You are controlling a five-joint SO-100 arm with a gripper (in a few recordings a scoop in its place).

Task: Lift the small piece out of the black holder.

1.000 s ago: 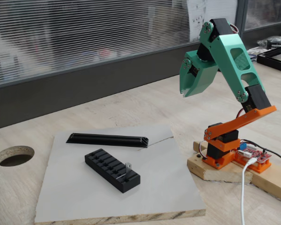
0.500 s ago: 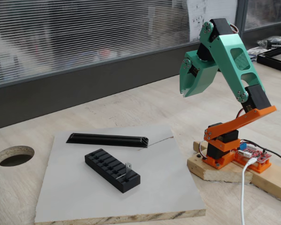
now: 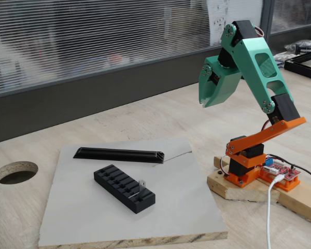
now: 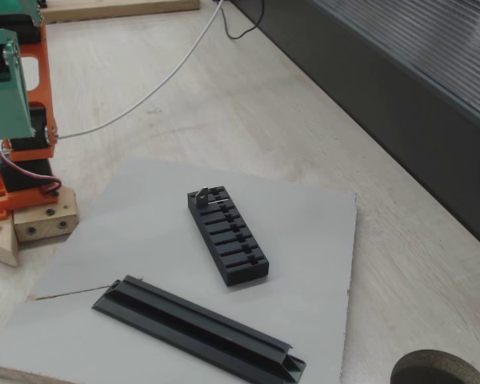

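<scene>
The gripper (image 3: 205,101), fingers looking together, is hanging high, up-right of the small piece (image 3: 141,184) standing in the black holder (image 3: 124,188).

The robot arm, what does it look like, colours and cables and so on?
The arm has mint-green plastic links with black servo blocks at the joints, an orange lower link and orange base bolted to a wooden block. Its gripper is green too. A white cable leaves the base.

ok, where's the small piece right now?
The piece stands upright in a slot near the holder's right end in a fixed view, on the grey board, well below and left of the raised gripper.
</scene>
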